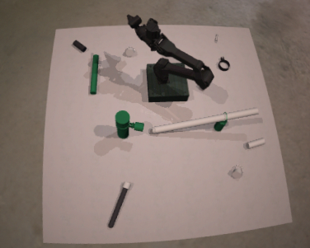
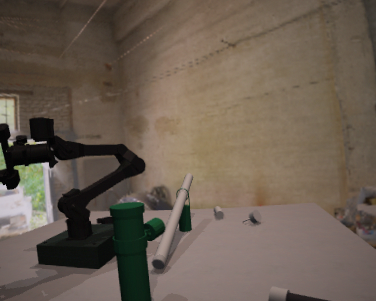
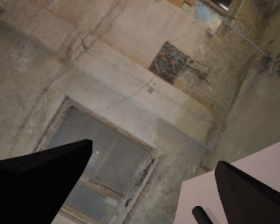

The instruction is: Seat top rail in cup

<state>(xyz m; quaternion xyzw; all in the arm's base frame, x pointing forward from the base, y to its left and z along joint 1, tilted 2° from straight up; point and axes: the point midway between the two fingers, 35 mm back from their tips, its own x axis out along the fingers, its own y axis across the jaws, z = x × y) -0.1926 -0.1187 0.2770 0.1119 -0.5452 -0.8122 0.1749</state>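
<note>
One white rail [image 1: 204,120] lies slanted through the loop cap [image 1: 225,115] on the small green post [image 1: 220,125], its cut end just short of the green rail-end cup [image 1: 138,126] on the big post [image 1: 122,124]. Well away from the rail, the gripper [image 1: 134,21] hangs high with its jaws spread wide and nothing between them.

The top rail [image 1: 204,121] looks smooth, pale and matt, like painted metal. The big post [image 1: 122,124] and rail-end cup [image 1: 138,126] look matt green plastic. The far wall [image 2: 247,94] is rough, stained masonry.
</note>
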